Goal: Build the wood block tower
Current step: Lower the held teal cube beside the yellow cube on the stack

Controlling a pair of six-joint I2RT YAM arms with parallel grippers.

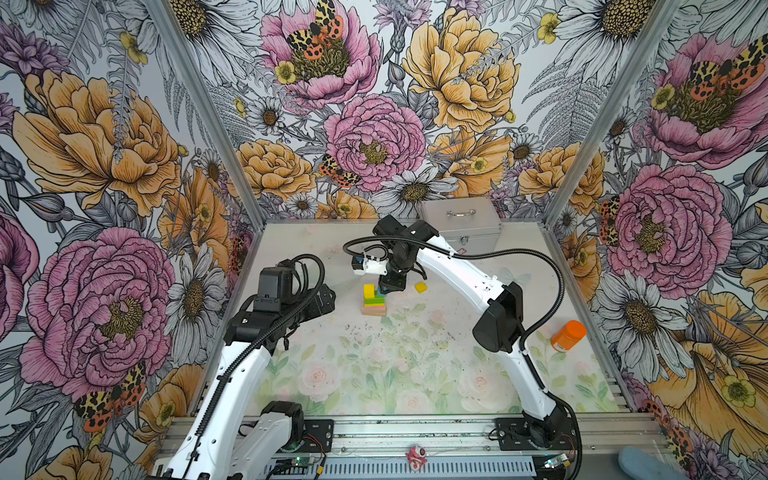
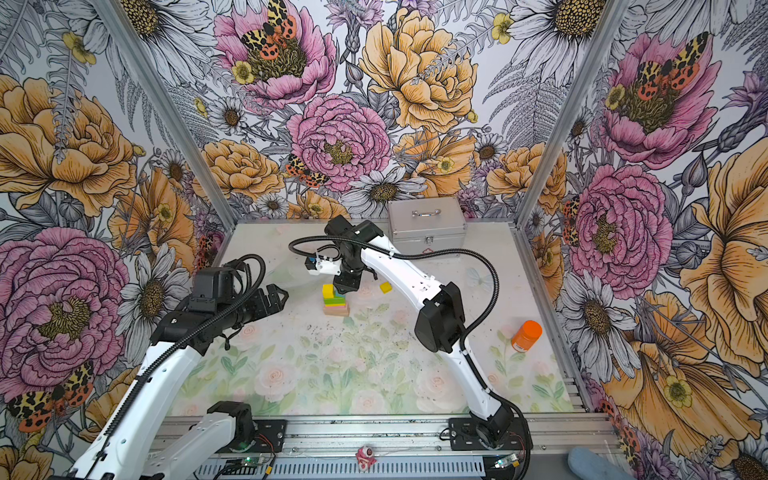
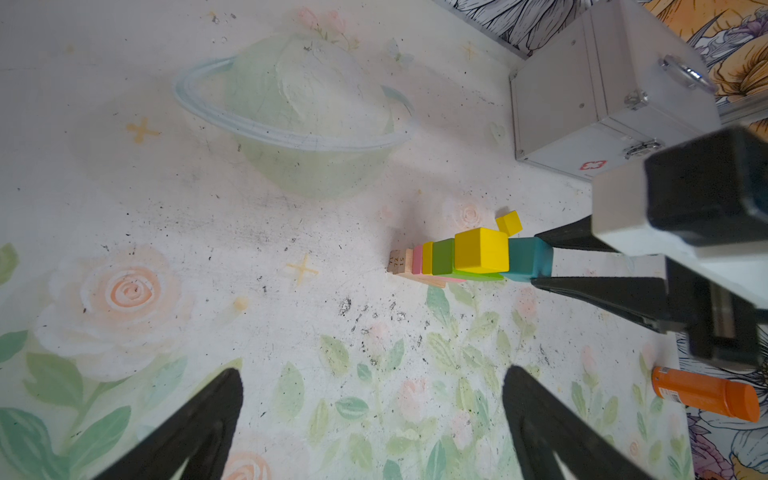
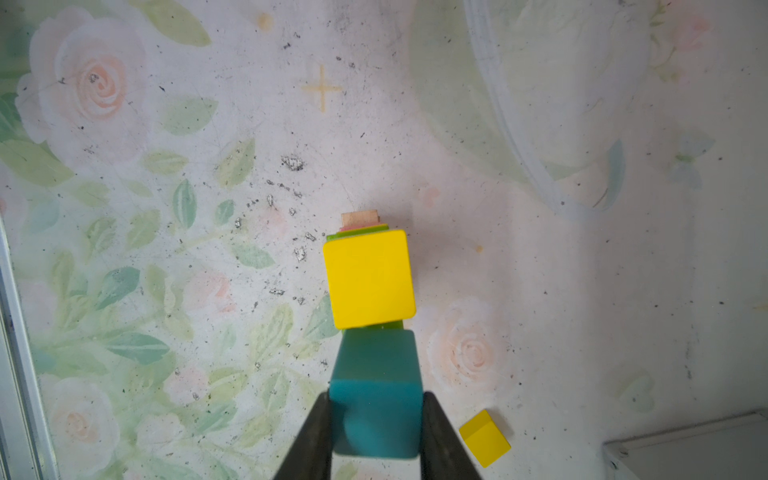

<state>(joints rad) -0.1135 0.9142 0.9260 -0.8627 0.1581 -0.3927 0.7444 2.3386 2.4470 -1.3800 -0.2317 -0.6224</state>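
Observation:
The tower point(image 1: 373, 306) point(image 2: 336, 306) stands at mid-table: tan wood base, pink layer, yellow slab, green bar, and a yellow cube point(image 3: 482, 250) point(image 4: 369, 278) on top. My right gripper point(image 1: 388, 286) point(image 4: 376, 397) is shut on the teal cube point(image 3: 527, 258) point(image 4: 376, 374). It holds the cube at the tower's top, right beside the yellow cube. I cannot tell whether the cube rests on the green bar. A loose yellow cube point(image 1: 421, 287) point(image 4: 484, 438) lies on the mat to the right of the tower. My left gripper point(image 2: 276, 294) point(image 3: 374, 371) hangs open and empty to the left of the tower.
A silver metal case point(image 1: 461, 226) point(image 3: 602, 95) stands against the back wall. An orange bottle point(image 1: 568, 336) point(image 3: 706, 397) lies near the right wall. The right arm spans from the front rail to the tower.

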